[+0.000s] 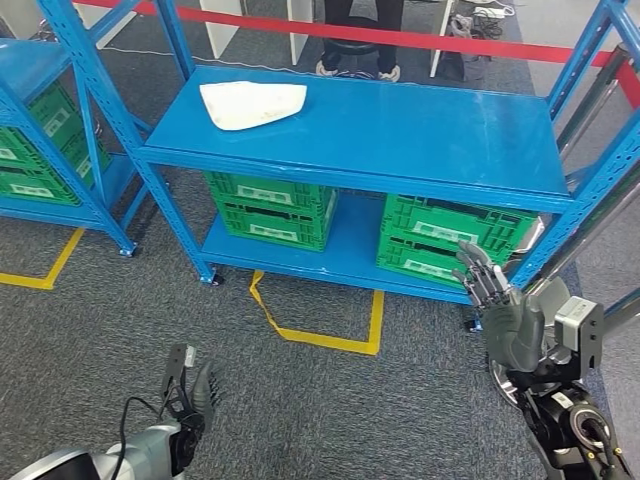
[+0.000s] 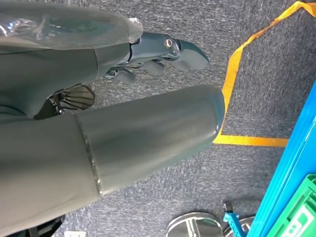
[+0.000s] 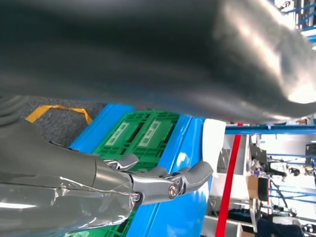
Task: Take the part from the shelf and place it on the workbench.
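Observation:
A flat white part (image 1: 253, 103) lies on the top board of the blue shelf (image 1: 423, 135), toward its left end; it also shows as a white strip (image 3: 212, 140) in the right wrist view. My right hand (image 1: 502, 305) is raised in front of the shelf's right end, fingers apart and holding nothing, well to the right of the part. Low at the near left, my left hand (image 1: 192, 390) hangs over the carpet, fingers (image 2: 175, 52) spread and empty.
Green crates (image 1: 275, 208) (image 1: 445, 240) sit on the shelf's bottom board. A second blue rack with green crates (image 1: 41, 140) stands at left. Yellow floor tape (image 1: 321, 335) marks the carpet. Beyond red tape (image 1: 423, 38) someone's feet (image 1: 355, 68) stand.

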